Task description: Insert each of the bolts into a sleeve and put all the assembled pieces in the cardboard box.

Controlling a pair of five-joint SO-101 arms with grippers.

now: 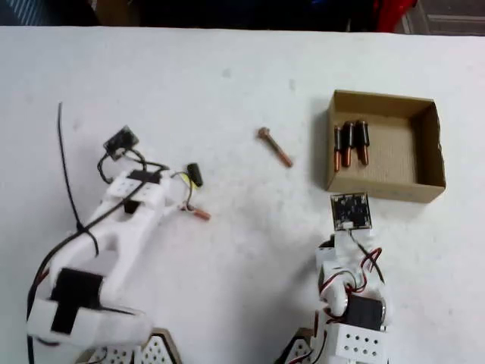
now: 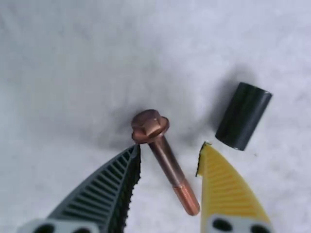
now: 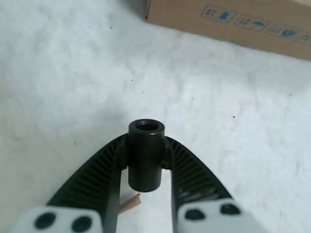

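The white surface [image 1: 227,83] carries the cardboard box [image 1: 386,188] near its right edge. The left gripper [image 2: 170,148], partway open, straddles a bolt [image 2: 163,150] lying left of centre. The right gripper [image 3: 146,145] is clamped on an upright sleeve [image 3: 146,162] near the box's front wall. Three assembled pieces [image 1: 349,144] lie side by side in the box. A second bolt [image 1: 274,147] lies mid-surface. A loose sleeve [image 2: 243,116] lies just beside the left gripper's yellow finger.

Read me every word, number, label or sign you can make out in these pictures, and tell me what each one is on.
On the side of the cardboard box: blue printed signs, small framed pictograms, too blurred to read.
On the circuit board beside the box, high view: no print legible.
On the bolt and the sleeve: no markings to be seen.
No words or numbers can be read anywhere.
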